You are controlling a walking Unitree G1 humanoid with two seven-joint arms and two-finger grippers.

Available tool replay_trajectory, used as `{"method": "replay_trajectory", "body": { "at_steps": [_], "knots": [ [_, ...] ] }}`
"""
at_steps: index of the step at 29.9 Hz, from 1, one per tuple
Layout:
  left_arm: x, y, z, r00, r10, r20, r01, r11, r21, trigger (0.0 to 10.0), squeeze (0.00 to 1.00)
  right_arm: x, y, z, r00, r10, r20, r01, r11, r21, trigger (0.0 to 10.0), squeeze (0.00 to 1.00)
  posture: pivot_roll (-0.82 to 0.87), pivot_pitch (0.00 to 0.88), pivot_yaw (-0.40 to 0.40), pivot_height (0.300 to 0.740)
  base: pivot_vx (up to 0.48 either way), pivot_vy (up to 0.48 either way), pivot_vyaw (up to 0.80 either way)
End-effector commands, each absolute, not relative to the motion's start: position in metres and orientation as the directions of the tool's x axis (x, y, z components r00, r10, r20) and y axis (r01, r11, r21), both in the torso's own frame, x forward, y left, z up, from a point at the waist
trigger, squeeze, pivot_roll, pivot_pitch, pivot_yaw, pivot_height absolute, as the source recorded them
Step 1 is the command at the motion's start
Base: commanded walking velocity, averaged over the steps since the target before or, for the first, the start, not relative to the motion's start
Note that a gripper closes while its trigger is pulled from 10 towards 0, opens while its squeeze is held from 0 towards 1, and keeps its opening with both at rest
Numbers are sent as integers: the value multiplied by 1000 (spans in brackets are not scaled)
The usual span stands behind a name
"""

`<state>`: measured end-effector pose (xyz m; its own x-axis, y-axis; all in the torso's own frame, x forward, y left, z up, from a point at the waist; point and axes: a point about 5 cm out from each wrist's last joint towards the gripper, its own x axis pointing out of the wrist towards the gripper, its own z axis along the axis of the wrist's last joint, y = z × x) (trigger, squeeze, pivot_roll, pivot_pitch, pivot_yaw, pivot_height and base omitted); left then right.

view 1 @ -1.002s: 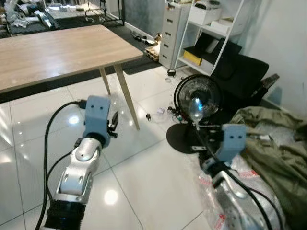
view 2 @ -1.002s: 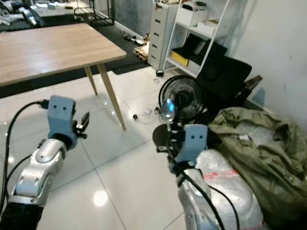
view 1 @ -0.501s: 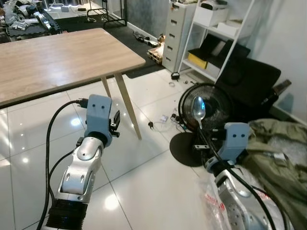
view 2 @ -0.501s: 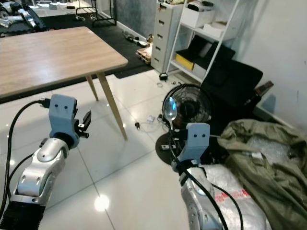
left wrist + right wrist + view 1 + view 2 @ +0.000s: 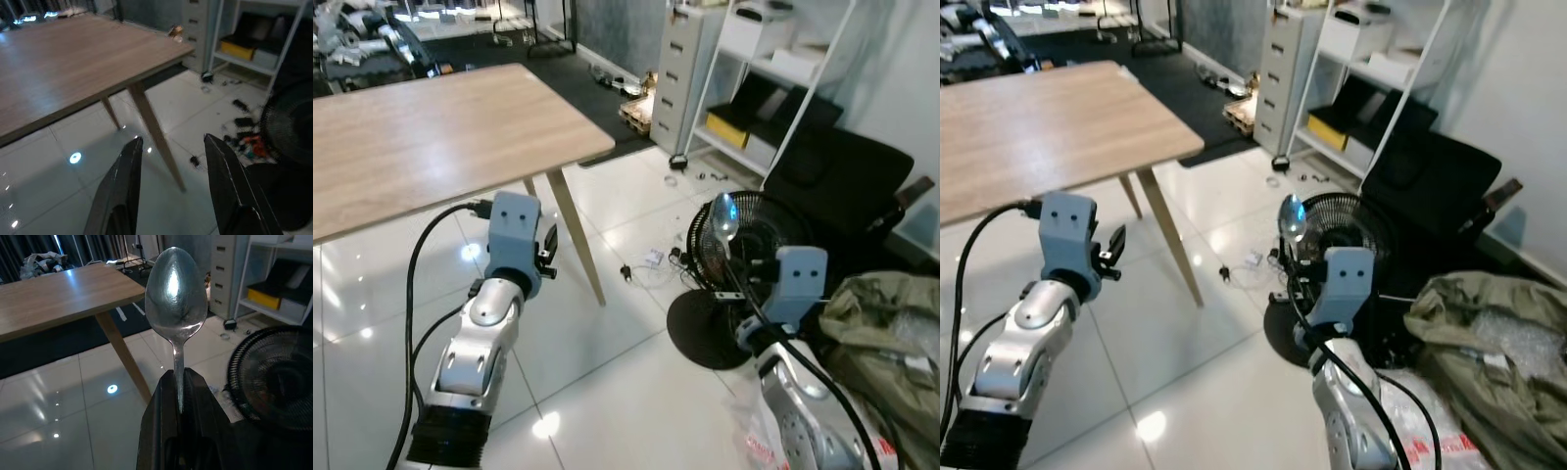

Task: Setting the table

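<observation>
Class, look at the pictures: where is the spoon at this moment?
The spoon stands upright, clamped by its handle in the right gripper, on the robot's right in front of the black fan, off the corner of the wooden table.

table [image 5: 431, 137] top: bare, reachable | floor fan [image 5: 744, 245], shelf [image 5: 773, 88]: block right side

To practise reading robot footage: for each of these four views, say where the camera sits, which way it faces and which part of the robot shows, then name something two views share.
Left eye view: on the head, facing forward and down at the wooden table, floor fan, both silver arms.
Right eye view: same head, same scene, both arms.
Left wrist view: on the left wrist, looking along the open left gripper towards the table.
Right wrist view: on the right wrist, along the right gripper, jaws shut on an upright spoon.
Shared: table and fan.
</observation>
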<state>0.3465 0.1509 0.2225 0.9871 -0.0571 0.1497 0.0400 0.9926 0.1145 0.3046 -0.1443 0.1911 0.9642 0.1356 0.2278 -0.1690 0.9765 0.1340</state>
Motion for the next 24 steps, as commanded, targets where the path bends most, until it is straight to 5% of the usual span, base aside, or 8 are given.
{"method": "replay_trajectory", "body": {
  "at_steps": [1,24],
  "knots": [
    [346,153,217,991,-47,128,32,992,119,10000,118,305,-145,188,967,132,217,-161,979,123,10000,0,91,144,62,740,480,0,0],
    [346,153,217,990,-48,131,33,992,120,10000,122,307,-147,188,968,119,219,-148,982,120,10000,0,95,130,59,740,480,0,0]
  ]
}}
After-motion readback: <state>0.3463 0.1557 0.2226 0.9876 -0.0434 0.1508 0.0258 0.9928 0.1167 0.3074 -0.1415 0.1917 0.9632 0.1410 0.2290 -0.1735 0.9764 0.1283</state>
